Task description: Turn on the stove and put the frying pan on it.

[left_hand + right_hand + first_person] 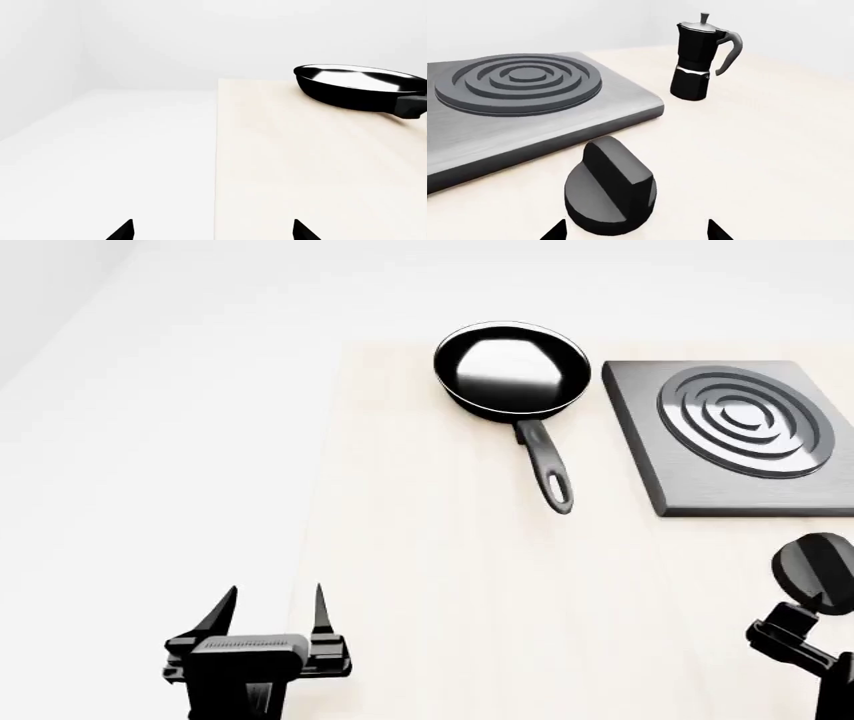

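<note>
The frying pan (514, 368) is glossy black with a shiny inside and sits at the table's far middle, its long handle (546, 466) pointing toward me. It also shows in the left wrist view (360, 87). The stove (727, 435) is a dark grey slab with ring burner, right of the pan. Its round black knob (815, 568) lies in front of the slab. In the right wrist view the knob (610, 192) sits just ahead of my open right gripper (635, 232), between the fingertips and not gripped. My left gripper (274, 608) is open and empty at the table's near left edge.
A black-and-silver moka pot (700, 57) stands beyond the stove's (520, 100) far corner. The light wooden table (441, 580) has its left edge under my left gripper (213, 231). White floor lies beyond that edge.
</note>
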You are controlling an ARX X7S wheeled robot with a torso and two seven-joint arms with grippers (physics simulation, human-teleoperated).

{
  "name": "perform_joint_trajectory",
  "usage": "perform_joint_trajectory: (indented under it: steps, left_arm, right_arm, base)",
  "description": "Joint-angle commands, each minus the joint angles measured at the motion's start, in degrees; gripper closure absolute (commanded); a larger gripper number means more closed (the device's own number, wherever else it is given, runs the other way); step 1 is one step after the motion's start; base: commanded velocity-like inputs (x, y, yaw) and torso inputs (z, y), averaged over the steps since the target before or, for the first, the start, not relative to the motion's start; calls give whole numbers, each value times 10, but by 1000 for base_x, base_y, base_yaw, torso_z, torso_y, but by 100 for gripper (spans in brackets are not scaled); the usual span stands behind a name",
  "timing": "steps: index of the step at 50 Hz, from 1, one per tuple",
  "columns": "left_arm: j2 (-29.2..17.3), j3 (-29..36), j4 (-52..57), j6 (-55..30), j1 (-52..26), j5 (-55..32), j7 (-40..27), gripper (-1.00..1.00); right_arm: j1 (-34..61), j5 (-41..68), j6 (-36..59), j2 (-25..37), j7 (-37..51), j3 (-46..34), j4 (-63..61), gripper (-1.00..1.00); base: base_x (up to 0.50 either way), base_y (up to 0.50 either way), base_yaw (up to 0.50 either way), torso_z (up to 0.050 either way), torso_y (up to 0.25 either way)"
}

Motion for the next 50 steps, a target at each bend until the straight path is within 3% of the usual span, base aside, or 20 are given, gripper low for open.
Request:
perform_joint_trajectory:
  steps: [1, 50]
  left_arm:
    - [-2, 3, -1, 1, -1, -2, -3, -100]
    - [-12, 18, -6, 7, -2, -8, -13, -100]
  right_arm:
    - [15, -7, -3, 10, 1, 4, 34, -100]
    - [115, -32, -38, 23, -18, -23, 187, -100]
  base:
    - [0, 0, 0, 0, 0]
    - [0, 0, 0, 0, 0]
